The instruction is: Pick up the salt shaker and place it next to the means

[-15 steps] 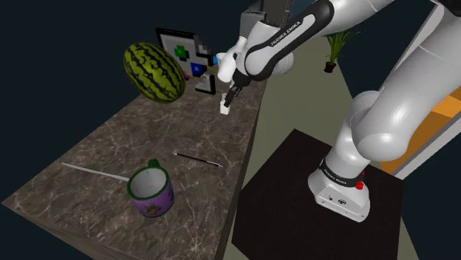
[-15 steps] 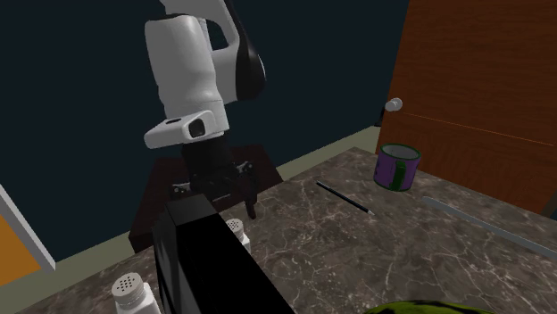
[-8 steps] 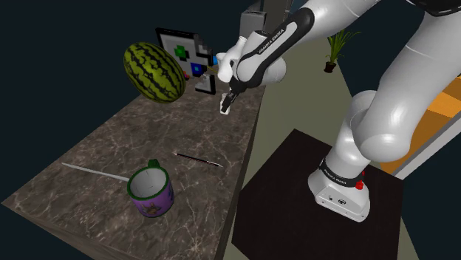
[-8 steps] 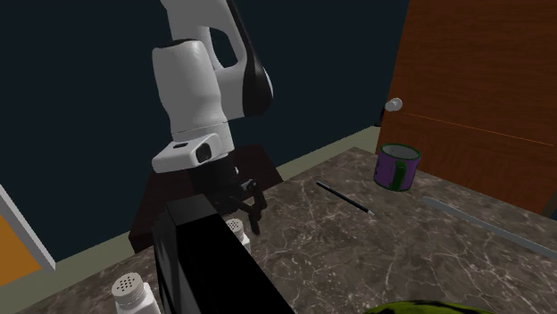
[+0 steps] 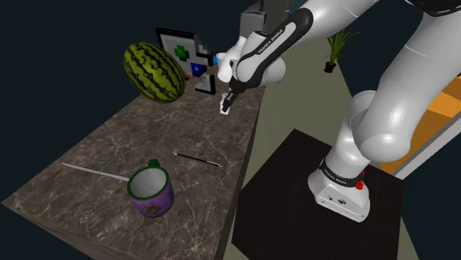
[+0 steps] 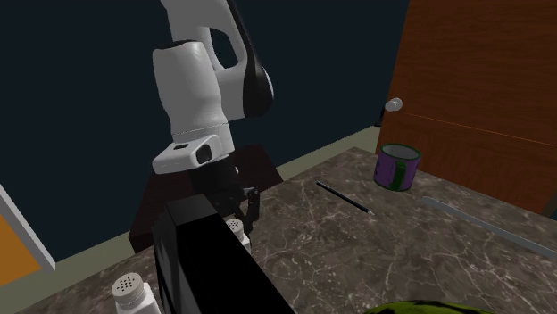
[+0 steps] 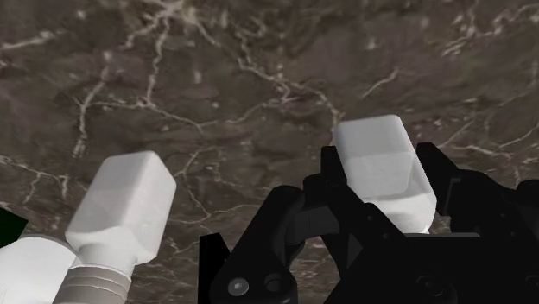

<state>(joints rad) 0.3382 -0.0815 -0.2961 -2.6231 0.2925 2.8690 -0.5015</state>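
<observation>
As the arm reaches over the marbled counter [image 5: 111, 148], the gripper [image 5: 227, 98] points down near its edge, the white salt shaker [image 5: 224, 108] directly beneath it and a watermelon [image 5: 154, 70] well off to one side. Seen from across, the gripper [image 6: 247, 203] stands upright over the salt shaker [image 6: 236, 228], half hidden behind a black slab [image 6: 205, 259]. At the wrist, both fingers [image 7: 332, 186] press the salt shaker's [image 7: 380, 155] flanks, apparently clamped ready for lifting; a second shaker [image 7: 121, 203] stands free beside them.
</observation>
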